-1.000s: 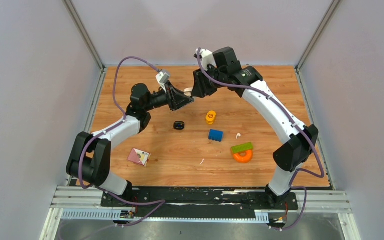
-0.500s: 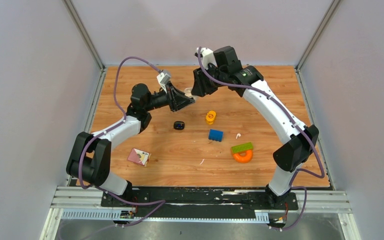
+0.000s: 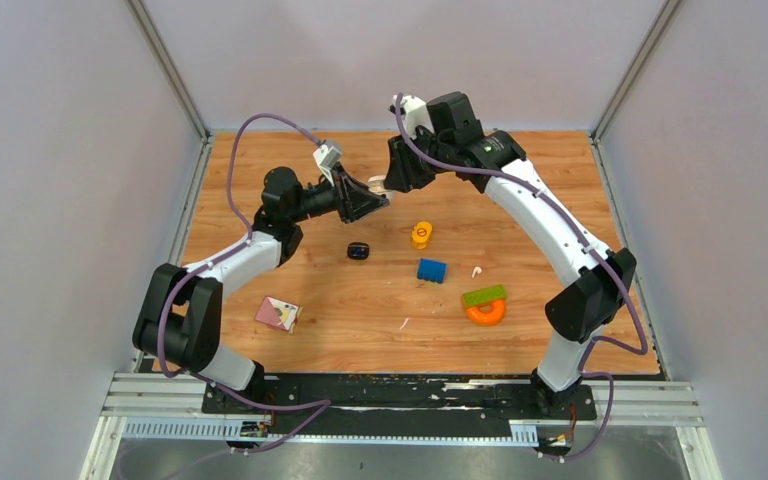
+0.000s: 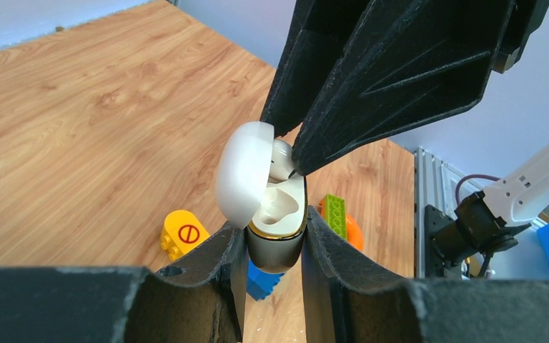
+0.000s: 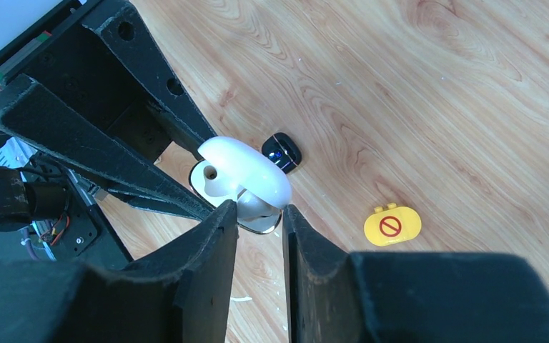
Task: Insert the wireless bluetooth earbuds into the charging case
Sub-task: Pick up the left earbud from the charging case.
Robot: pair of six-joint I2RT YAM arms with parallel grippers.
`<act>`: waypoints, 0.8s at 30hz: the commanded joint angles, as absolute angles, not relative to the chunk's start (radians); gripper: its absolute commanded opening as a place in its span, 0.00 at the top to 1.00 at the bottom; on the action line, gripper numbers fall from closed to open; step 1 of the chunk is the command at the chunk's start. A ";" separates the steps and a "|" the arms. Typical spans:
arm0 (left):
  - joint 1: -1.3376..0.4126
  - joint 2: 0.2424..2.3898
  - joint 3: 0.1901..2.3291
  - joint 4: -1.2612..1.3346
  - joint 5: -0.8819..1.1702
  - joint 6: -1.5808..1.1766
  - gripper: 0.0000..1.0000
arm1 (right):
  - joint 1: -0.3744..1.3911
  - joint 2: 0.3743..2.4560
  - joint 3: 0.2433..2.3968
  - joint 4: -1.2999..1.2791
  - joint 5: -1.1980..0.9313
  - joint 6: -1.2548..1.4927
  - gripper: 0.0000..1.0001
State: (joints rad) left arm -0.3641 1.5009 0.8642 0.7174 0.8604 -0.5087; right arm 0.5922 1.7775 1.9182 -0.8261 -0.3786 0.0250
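My left gripper (image 4: 273, 225) is shut on the lower half of a white charging case (image 4: 276, 250), held in the air with its lid (image 4: 243, 171) swung open. My right gripper (image 5: 259, 211) meets it from the other side, fingertips at the case's mouth, shut on a white earbud (image 4: 280, 158) that sits partly in a socket. The other socket (image 4: 282, 204) shows empty. From above, the two grippers meet over the far middle of the table (image 3: 380, 190). A second white earbud (image 3: 477, 270) lies on the wood to the right. A small white piece (image 3: 404, 323) lies nearer the front.
A black case (image 3: 359, 250) lies below the grippers. A yellow brick (image 3: 421, 234), a blue brick (image 3: 431, 270), a green brick (image 3: 484, 295) and an orange ring (image 3: 486, 313) sit middle right. A pink card (image 3: 277, 313) lies front left.
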 commanded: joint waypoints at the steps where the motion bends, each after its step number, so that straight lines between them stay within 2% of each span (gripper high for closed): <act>1: -0.378 1.499 0.890 0.776 0.880 -0.488 1.00 | 0.603 1.786 1.944 -0.801 -0.449 0.030 0.71; 4: -0.379 1.500 0.894 0.755 0.866 -0.487 1.00 | 0.610 1.784 1.949 -0.803 -0.439 0.020 0.70; 6: -0.378 1.503 0.896 0.759 0.867 -0.490 1.00 | 0.608 1.780 1.950 -0.808 -0.404 0.020 0.64; 10: -0.378 1.507 0.897 0.762 0.876 -0.489 1.00 | 0.601 1.777 1.957 -0.792 -0.377 0.028 0.62; 12: -0.378 1.507 0.894 0.762 0.881 -0.491 1.00 | 0.591 1.784 1.980 -0.787 -0.370 0.033 0.58; 20: -0.377 1.502 0.888 0.749 0.861 -0.496 1.00 | 0.572 1.737 1.991 -0.806 -0.367 0.021 0.58; 24: -0.377 1.506 0.890 0.747 0.857 -0.500 1.00 | 0.572 1.708 1.941 -0.821 -0.385 0.020 0.63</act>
